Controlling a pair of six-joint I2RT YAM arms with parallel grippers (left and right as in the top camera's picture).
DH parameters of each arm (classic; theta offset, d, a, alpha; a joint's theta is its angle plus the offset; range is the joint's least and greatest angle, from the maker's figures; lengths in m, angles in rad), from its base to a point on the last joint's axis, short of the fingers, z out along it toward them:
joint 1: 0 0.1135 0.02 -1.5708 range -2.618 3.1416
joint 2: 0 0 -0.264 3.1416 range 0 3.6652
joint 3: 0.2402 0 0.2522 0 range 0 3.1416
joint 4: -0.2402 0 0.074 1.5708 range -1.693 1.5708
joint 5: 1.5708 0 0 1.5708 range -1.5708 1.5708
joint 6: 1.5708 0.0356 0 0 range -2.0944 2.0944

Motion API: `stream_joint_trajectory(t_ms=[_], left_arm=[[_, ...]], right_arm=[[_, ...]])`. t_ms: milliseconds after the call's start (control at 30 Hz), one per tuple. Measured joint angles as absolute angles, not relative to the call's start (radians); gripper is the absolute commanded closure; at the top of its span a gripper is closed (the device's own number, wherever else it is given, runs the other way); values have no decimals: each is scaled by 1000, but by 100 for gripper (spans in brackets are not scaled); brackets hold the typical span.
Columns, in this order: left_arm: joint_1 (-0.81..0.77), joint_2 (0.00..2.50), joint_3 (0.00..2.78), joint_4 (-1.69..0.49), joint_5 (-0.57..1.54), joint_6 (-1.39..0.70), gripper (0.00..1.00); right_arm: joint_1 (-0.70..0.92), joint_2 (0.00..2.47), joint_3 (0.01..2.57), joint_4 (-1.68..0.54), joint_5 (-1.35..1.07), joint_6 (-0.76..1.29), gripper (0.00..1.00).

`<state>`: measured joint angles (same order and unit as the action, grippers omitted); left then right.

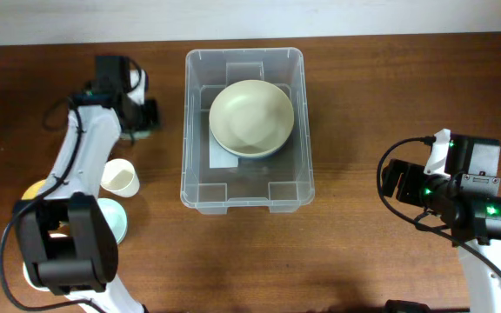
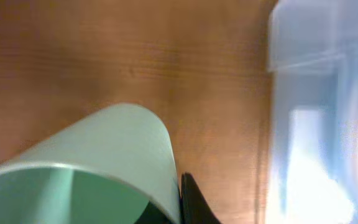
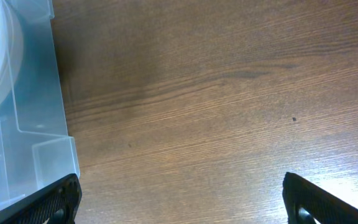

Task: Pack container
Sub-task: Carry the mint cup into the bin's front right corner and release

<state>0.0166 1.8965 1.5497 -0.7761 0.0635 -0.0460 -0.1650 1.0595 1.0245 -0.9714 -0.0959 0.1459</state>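
The left gripper (image 1: pixel 140 122) is clasping a blurred, half-cropped green cup (image 2: pixel 98 168) left of the container (image 1: pixel 246 193); the right gripper (image 3: pixel 179 208) is gaping to its right.

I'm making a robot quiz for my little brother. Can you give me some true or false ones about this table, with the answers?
1. A bowl sits inside the clear container. True.
2. The right fingers are holding a cup. False: they are spread open and empty, above bare table.
3. The left fingers are gripping a pale green cup. True.
4. The bowl is bright red. False: it is a pale cream colour.
5. A cream cup stands on the table outside the container, on the left arm's side. True.
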Motion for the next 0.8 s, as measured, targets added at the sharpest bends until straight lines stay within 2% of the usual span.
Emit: stream_joint_trajectory(t_ms=[133,267,533,800], left_arm=[[-24,1888,1758,-859,54,-46,99],[-164,1868,1879,-942,50,-46,99],[-437,1864,1889,-1096,153,-46,99],[-519,1864,1889,-1236,336,-46,99]], right_arm=[[-165,1060,1024,-971,-96,146,1],[-165,1060,1024,-971,-96,146,1],[-175,1060,1024,-971,-63,186,1],[-278,1060,1024,-974,-66,215,1]])
